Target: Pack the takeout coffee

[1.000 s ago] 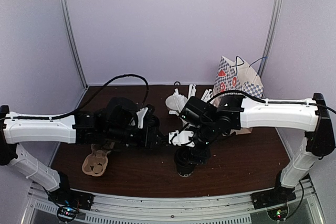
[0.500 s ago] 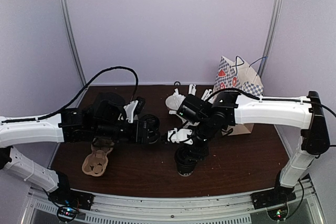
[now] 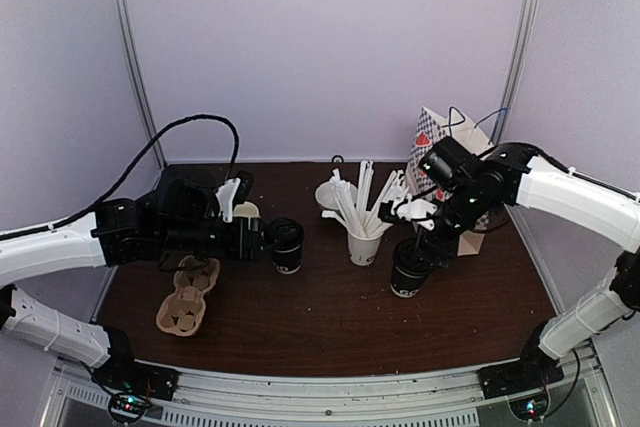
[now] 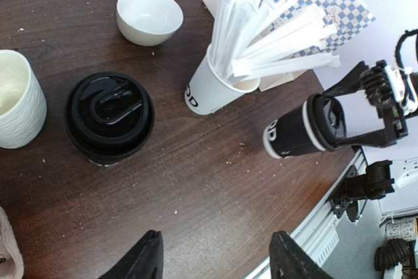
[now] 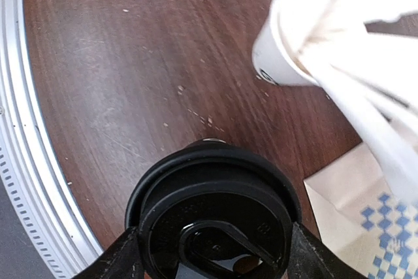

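**Supervisor:** Report the change of state.

**Operator:** Over the last second I have carried the held cup (image 3: 409, 269) from lower centre of the top view to right of centre. It is now past the stirrer cup (image 3: 365, 244) and just below the checked paper bag (image 3: 455, 159). The right fingers (image 5: 116, 261) are clamped on it, one on either side under the lid. I judge it lifted off the bench (image 3: 300, 332).

**Supervisor:** And the left side?

**Operator:** The left arm has drawn back toward the left edge. The left fingers (image 4: 149, 257) are apart and hold nothing. The standing cup (image 4: 110, 117) is lidded and upright at centre left of the left wrist view. It is beside the cream mug (image 4: 16, 99), ahead of the fingers and not between them.

**Supervisor:** What does this mean for the task?

**Operator:** By my judgement, one coffee is heading for the bag. The other is released and waits for pickup. The cup carrier (image 3: 182, 309) at lower left shows nothing in its visible wells.
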`<state>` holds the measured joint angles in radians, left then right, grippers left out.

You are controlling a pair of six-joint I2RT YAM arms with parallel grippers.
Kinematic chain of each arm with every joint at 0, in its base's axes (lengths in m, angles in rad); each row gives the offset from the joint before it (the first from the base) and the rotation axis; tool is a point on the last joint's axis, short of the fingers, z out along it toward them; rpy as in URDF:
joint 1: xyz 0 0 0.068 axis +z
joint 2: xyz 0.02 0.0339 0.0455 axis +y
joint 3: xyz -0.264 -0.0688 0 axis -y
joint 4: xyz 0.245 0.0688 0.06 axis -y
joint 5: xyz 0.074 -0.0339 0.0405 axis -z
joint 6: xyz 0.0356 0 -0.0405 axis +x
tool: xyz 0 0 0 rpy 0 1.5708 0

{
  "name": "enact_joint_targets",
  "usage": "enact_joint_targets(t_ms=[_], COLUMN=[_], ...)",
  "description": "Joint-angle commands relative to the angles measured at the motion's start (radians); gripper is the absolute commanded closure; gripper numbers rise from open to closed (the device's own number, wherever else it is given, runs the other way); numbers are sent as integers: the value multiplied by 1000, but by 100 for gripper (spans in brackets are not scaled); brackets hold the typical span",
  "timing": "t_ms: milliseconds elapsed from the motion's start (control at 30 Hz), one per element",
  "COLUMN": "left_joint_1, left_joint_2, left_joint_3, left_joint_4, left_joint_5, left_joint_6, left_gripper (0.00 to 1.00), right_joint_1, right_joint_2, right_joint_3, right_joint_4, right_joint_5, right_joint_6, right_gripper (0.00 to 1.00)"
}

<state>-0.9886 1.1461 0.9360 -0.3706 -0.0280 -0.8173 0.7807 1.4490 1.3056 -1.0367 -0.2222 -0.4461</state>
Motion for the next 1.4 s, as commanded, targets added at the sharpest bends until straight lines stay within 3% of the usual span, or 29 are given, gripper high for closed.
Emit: enact_joint_targets(t_ms=[0,300,667,967,1367], left_joint_1=[30,55,75,85,93], left_joint_2=[-4,3,-5,-45,-13], left_joint_3=[43,68,29,-12,8], left_joint_4=[-17,-20,1,6,9], left_joint_5=[-15,-1,25,21,56], left_joint_6=[68,117,118,103,115], left_gripper=[41,40,39,39,38], right_joint_1=[-127,-539,-888,-981,-983], right_joint_2=[-105,-235,-68,67,-20], right_joint_3=[-104,-219,-127,-38,-59], right_joint_4=[-54,-96,-26,-26,-69], right_joint_5=[38,96,112,10,6], right_joint_6=[-13,-65,-125,-80,-83], right_gripper=[34,34,33,29,12])
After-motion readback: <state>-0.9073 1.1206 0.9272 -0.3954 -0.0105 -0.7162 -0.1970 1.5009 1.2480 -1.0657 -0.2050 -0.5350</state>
